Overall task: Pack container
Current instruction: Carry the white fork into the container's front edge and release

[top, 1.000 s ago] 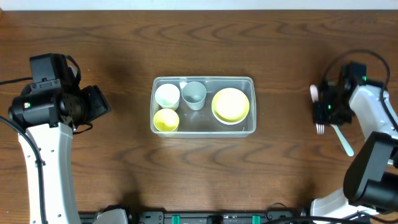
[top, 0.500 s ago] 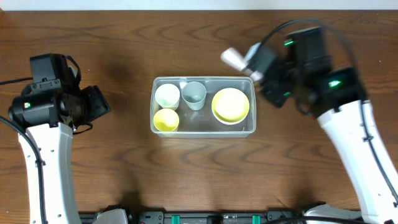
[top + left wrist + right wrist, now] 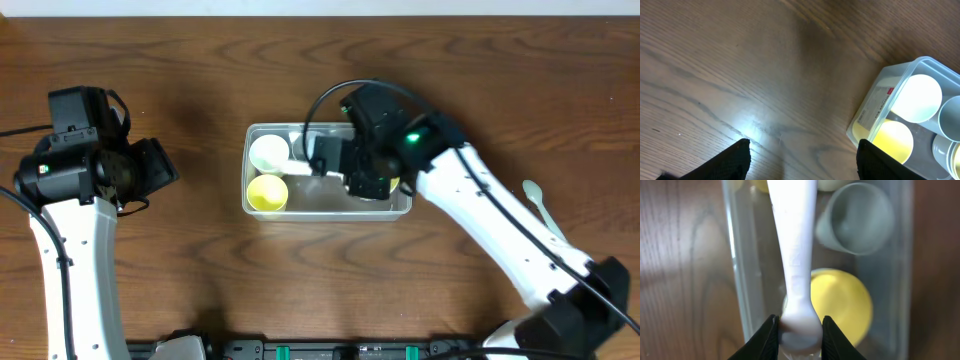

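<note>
The clear rectangular plastic container (image 3: 318, 200) sits centred on the brown wooden desk (image 3: 200, 260) — from overhead the right arm (image 3: 480, 210) hides its middle. Above it, the right fingers (image 3: 767, 340) clench a white plastic utensil (image 3: 792, 255), its far end cut off. The left fingers (image 3: 735, 160) gape empty beside the container.

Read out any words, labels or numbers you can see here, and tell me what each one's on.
One sticker label on the end wall of the container, left wrist view: print with a red mark, too blurred to read.
No other text shows in any view.
</note>
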